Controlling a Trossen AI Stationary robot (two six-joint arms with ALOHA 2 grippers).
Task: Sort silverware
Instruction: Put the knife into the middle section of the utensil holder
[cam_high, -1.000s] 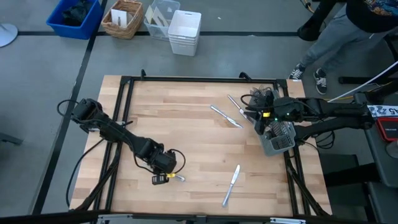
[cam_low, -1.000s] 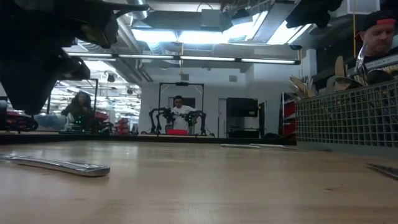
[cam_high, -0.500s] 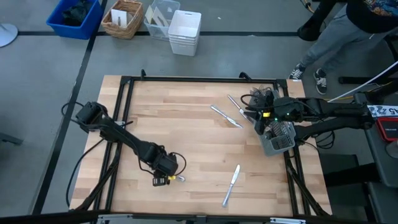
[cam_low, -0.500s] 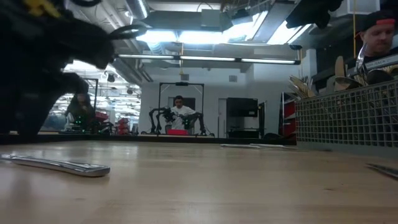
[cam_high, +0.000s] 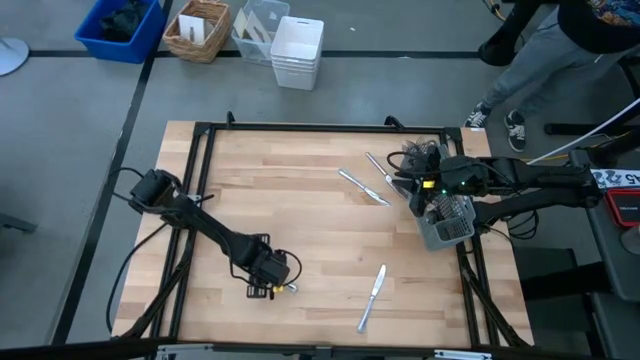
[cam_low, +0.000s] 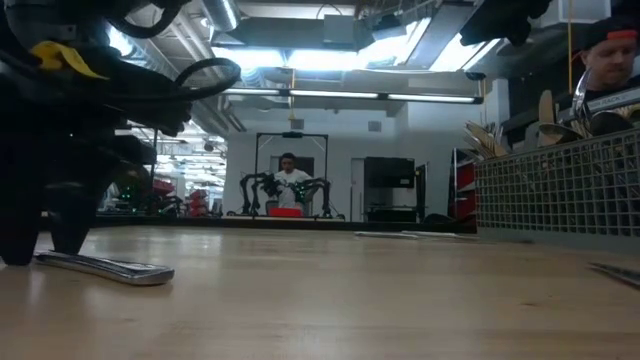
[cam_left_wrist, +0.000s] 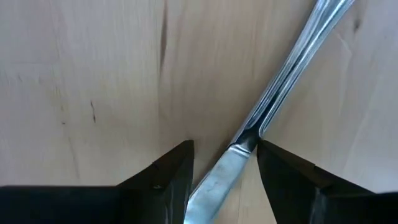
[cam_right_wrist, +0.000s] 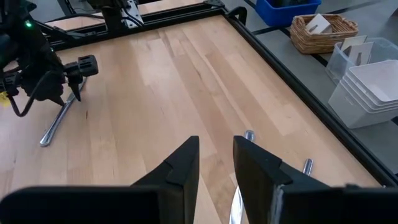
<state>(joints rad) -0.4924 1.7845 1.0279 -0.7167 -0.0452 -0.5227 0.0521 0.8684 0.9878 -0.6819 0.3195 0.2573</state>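
A table knife (cam_left_wrist: 231, 163) lies flat on the wooden table near its front left, and also shows in the low view (cam_low: 105, 266). My left gripper (cam_left_wrist: 225, 171) (cam_high: 266, 287) points down over it, open. One fingertip stands on each side of the knife where blade meets handle. Another knife (cam_high: 372, 296) lies near the front edge, and two more pieces of silverware (cam_high: 362, 187) lie right of centre. My right gripper (cam_right_wrist: 216, 163) hangs open and holds nothing, above the wire-mesh caddy (cam_high: 446, 222) at the right edge. Some silverware stands in the caddy.
A black frame rail (cam_high: 300, 127) runs around the table. Beyond the far edge stand a blue bin (cam_high: 120, 25), a wicker basket (cam_high: 198, 30) and white bins (cam_high: 297, 50). A person (cam_high: 560, 50) stands at the far right. The table's middle is bare wood.
My left gripper has come down from above the table's near left until its fingertips stand at the tabletop on either side of the knife. The knife has stayed where it lay.
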